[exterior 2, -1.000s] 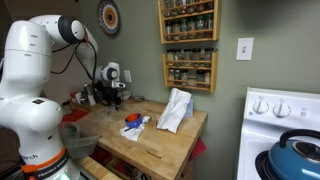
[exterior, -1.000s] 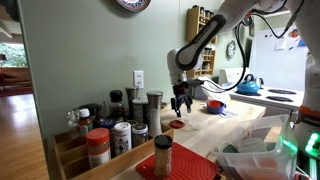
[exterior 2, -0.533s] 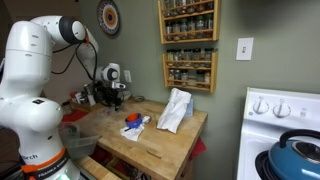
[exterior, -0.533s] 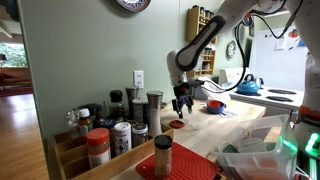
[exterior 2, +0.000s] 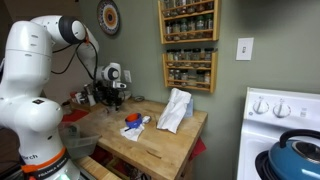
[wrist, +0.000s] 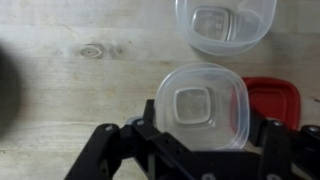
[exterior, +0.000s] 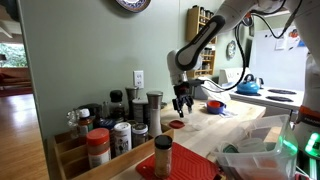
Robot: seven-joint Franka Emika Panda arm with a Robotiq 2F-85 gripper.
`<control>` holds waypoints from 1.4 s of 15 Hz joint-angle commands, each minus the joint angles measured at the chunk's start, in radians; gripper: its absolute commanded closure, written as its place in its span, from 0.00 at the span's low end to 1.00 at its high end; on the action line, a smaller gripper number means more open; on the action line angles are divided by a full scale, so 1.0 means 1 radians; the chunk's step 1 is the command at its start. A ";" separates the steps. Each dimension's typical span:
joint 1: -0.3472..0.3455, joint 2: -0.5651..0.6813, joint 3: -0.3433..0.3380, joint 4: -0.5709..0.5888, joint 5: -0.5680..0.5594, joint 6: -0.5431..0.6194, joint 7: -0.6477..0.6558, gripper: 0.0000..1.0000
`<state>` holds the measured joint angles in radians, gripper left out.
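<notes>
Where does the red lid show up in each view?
Exterior view: red lid on the wooden counter, just below the gripper.
Exterior view: not discernible by the gripper.
Wrist view: at right, beside the clear container.
Shared landmark: the gripper.

A clear plastic container (wrist: 203,105), square with rounded corners, is seen upright, open-topped and empty on the wooden worktop (wrist: 80,90). Its right edge is laid over a red lid (wrist: 272,98); a second clear container (wrist: 222,22) is placed just beyond.
</notes>
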<state>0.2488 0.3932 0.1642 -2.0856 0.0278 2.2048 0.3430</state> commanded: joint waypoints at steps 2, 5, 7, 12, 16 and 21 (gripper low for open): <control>-0.015 -0.063 -0.029 -0.031 -0.009 0.033 -0.043 0.44; -0.033 -0.127 -0.035 -0.102 -0.012 0.219 -0.100 0.44; -0.053 -0.156 -0.026 -0.156 0.012 0.360 -0.160 0.44; -0.045 -0.121 -0.033 -0.098 0.002 0.327 -0.139 0.19; -0.045 -0.116 -0.033 -0.093 0.002 0.327 -0.139 0.44; -0.136 -0.054 0.022 -0.132 0.155 0.469 -0.401 0.44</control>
<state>0.1756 0.3005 0.1437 -2.1879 0.0999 2.5934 0.0850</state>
